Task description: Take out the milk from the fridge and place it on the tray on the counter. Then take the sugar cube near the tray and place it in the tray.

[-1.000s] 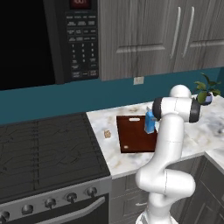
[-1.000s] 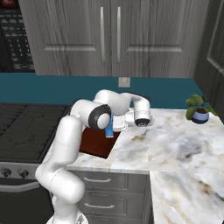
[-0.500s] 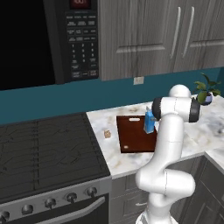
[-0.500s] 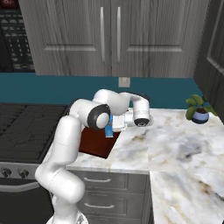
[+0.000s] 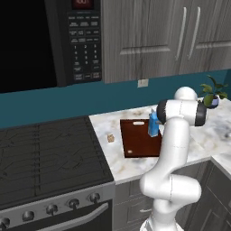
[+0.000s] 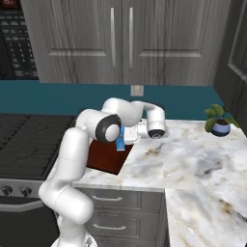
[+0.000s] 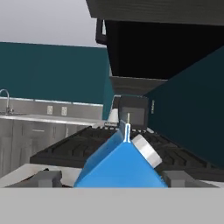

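Note:
The blue milk carton (image 5: 153,124) stands upright on the far right part of the dark reddish-brown tray (image 5: 135,146), which lies on the marbled counter (image 5: 113,160). My gripper (image 7: 111,177) reaches level along the counter to the carton. Its fingers (image 7: 43,177) stand spread on either side of the milk (image 7: 122,166), and a small gap shows on the left side. In the right base view the milk (image 6: 119,137) peeks out beside my elbow, over the tray (image 6: 108,159). The tan sugar cube (image 5: 109,137) lies on the counter left of the tray. The fridge is out of view.
A black stove top (image 5: 45,153) borders the counter on the left, with a microwave (image 5: 67,40) above it. A small potted plant (image 6: 219,123) stands at the back right of the counter. Grey wall cabinets hang overhead.
The arm, the milk and the tray stay where they were; no move shows in the base views.

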